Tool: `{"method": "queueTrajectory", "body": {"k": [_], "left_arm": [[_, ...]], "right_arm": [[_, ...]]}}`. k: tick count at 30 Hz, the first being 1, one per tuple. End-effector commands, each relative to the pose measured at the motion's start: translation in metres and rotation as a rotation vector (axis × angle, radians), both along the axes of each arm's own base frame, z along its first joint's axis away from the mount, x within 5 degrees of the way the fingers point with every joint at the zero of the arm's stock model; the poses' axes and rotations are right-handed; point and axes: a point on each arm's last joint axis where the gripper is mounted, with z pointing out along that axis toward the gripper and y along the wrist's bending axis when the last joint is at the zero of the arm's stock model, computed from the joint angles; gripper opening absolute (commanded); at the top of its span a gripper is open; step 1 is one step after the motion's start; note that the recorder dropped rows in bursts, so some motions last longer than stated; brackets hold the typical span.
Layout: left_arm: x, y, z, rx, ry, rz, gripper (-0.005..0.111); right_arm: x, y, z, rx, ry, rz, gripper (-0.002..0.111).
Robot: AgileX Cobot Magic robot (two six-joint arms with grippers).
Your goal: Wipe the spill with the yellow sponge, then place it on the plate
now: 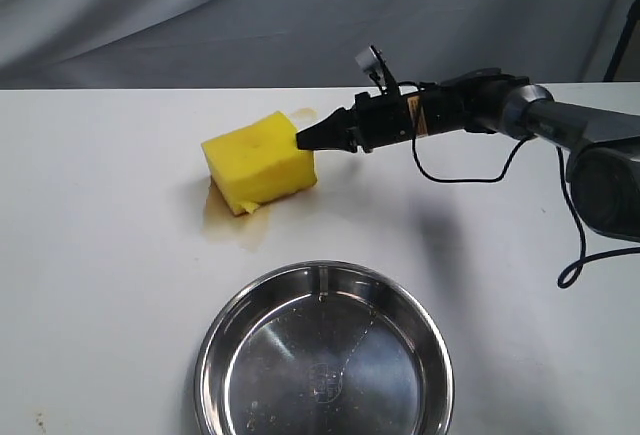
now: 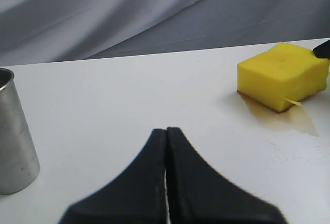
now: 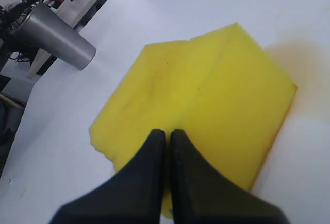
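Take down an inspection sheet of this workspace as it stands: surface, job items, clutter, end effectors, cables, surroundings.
Surface: white table, wet with an amber spill under and beside the sponge.
Job's things: yellow sponge tilted, its lower edge on the spill; steel plate nearer the camera, no sponge in it.
Clutter: steel cup standing upright, apart from the spill.
End effectors: right end effector shut on the sponge's edge; left end effector shut, holding nothing, away from the sponge.
Cables: black cable looping below the right arm, not touching the spill.
Surroundings: grey cloth backdrop behind the table.
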Motion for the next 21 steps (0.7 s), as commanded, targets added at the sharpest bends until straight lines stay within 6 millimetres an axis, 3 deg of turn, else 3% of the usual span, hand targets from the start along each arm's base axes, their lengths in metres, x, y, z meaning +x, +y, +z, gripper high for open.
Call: {"method": "queueTrajectory", "body": {"k": [1, 8, 11, 16, 21], "left_arm": [[0.0, 0.0, -0.001, -0.009, -0.002, -0.005, 0.0], [0.0, 0.0, -0.001, -0.009, -0.002, -0.005, 0.0], [0.0, 0.0, -0.001, -0.009, -0.002, -0.005, 0.0], [0.0, 0.0, -0.001, -0.009, -0.002, -0.005, 0.0], [0.0, 0.0, -0.001, -0.009, -0.002, -0.005, 0.0]], "right_arm": [[-0.003, 0.004, -0.008, 0.008, 0.055, 0.001, 0.003], [-0.003, 0.004, -0.009, 0.009, 0.07, -0.003, 0.008], [-0.003, 0.004, -0.009, 0.009, 0.074, -0.004, 0.023], [-0.003, 0.005, -0.008, 0.006, 0.01, 0.018, 0.056], [-0.002, 0.004, 0.006, 0.004, -0.141, 0.055, 0.065]]}}
